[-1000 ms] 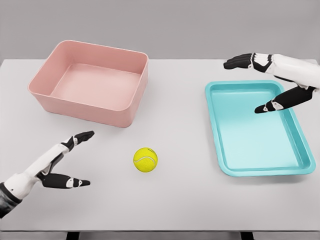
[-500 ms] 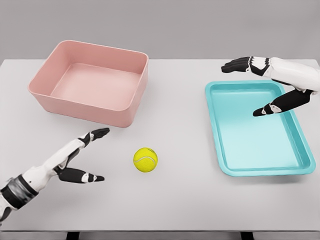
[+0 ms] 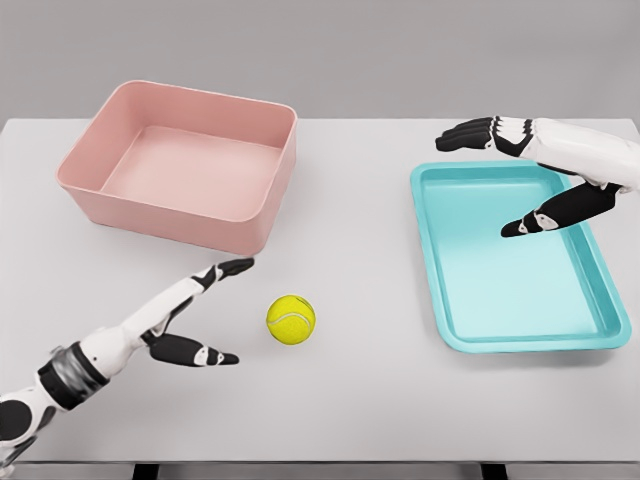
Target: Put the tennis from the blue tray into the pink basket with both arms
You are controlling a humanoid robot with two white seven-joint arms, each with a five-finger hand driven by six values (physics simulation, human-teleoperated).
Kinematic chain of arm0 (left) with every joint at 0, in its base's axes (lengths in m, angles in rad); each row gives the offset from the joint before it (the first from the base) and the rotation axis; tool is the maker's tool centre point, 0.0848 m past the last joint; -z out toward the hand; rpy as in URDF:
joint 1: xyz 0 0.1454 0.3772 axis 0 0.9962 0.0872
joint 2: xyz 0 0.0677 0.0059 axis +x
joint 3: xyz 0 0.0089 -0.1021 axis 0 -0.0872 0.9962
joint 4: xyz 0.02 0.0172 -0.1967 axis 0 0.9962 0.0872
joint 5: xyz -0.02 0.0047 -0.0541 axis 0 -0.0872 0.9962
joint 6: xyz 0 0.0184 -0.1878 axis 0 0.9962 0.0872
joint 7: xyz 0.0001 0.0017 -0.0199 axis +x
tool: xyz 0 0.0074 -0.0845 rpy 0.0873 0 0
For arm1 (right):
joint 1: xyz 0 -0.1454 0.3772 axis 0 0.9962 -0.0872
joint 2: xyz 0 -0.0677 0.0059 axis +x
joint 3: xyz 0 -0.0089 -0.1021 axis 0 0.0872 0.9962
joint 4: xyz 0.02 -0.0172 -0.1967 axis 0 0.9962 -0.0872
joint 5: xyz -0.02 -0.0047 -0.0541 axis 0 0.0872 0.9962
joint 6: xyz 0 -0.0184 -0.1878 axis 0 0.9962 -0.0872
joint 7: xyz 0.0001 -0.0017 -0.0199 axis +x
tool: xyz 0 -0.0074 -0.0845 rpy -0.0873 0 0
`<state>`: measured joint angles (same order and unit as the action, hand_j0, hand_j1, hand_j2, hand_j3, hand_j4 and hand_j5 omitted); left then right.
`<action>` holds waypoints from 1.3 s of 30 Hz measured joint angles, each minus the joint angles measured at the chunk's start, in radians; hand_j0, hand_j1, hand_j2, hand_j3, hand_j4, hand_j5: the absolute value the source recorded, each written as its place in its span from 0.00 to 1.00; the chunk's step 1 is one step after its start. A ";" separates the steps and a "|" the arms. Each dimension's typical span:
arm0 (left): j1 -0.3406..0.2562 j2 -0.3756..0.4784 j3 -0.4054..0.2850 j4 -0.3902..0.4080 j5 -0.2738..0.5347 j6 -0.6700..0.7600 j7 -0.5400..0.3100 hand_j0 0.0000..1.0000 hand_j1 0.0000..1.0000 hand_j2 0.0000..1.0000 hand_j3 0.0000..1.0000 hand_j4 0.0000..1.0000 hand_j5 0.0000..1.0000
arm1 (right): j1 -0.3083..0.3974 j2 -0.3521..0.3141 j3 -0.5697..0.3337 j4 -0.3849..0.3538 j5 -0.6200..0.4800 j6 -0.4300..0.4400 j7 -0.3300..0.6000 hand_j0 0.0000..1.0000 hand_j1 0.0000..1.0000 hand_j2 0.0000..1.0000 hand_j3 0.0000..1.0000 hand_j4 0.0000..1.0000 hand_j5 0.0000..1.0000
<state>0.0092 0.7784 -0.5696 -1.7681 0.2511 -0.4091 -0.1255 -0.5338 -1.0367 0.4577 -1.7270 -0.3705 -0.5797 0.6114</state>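
Note:
A yellow tennis ball (image 3: 291,320) lies on the white table between the two containers. The pink basket (image 3: 90,145) stands at the back left with nothing in it. At the right sits the blue tray (image 3: 435,290), also holding nothing. My left hand (image 3: 222,312) is open just left of the ball, fingers spread toward it, a small gap away. My right hand (image 3: 485,175) hovers open over the tray's far end, palm facing left.
The white table (image 3: 350,400) ends at a front edge near the bottom of the view. A grey wall stands behind it.
My left hand has slid right and forward across the table, closing in on the ball. The right hand has drifted slightly left over the tray. The ball has stayed put.

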 measured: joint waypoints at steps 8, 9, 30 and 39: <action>-0.034 -0.031 -0.036 0.001 0.000 0.043 0.001 1.00 1.00 1.00 1.00 1.00 1.00 | 0.023 0.015 -0.001 -0.013 0.002 -0.001 0.000 1.00 1.00 1.00 1.00 1.00 1.00; -0.034 -0.036 -0.039 0.002 0.000 0.054 0.001 1.00 1.00 1.00 1.00 1.00 1.00 | 0.021 0.016 -0.001 -0.014 0.002 0.000 0.000 1.00 1.00 1.00 1.00 1.00 1.00; -0.109 -0.117 -0.110 0.012 0.006 0.197 0.007 1.00 1.00 1.00 1.00 1.00 1.00 | 0.026 0.024 -0.003 -0.023 0.002 0.000 0.000 1.00 1.00 1.00 1.00 1.00 1.00; -0.120 -0.133 -0.140 0.020 0.004 0.220 0.008 0.97 0.97 0.97 0.97 0.97 0.97 | 0.025 0.025 -0.004 -0.023 0.002 -0.001 0.000 1.00 1.00 1.00 1.00 1.00 1.00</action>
<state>-0.1104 0.6454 -0.7092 -1.7485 0.2552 -0.1889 -0.1173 -0.5093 -1.0121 0.4536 -1.7498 -0.3682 -0.5809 0.6114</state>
